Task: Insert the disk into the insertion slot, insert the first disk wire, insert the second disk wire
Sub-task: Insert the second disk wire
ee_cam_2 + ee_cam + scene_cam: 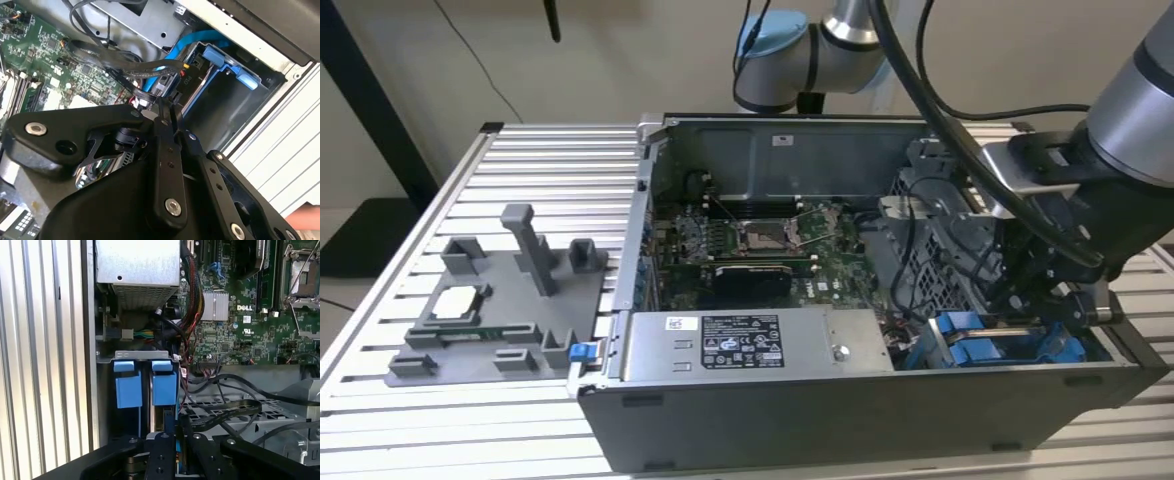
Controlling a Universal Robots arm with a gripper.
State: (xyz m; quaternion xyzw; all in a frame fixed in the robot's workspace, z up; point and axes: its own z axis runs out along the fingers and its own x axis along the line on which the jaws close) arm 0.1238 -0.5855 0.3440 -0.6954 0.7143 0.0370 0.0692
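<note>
My gripper [1030, 308] is down in the case corner nearest the exterior view's right, over the insertion slot [1014, 352]. In both wrist views the black fingers [167, 150] stand close together, shut on the dark connector of a disk wire [159, 86] with a blue cable [200, 39] running from it. The blue strip also sits between the fingers of my gripper [176, 439]. The disk's blue carrier [164, 386] sits in the drive bay beside a second blue carrier [128, 388]. The disk's silver edge shows. A flat black cable [227, 412] lies beside the fingers.
The open case [854, 400] lies on a slatted metal table [520, 150]. Inside it are the motherboard [761, 245] with its socket, a silver power supply [747, 345] and loose cable bundles [192, 295]. A grey fixture [494, 300] with a small chip stands at the exterior view's left.
</note>
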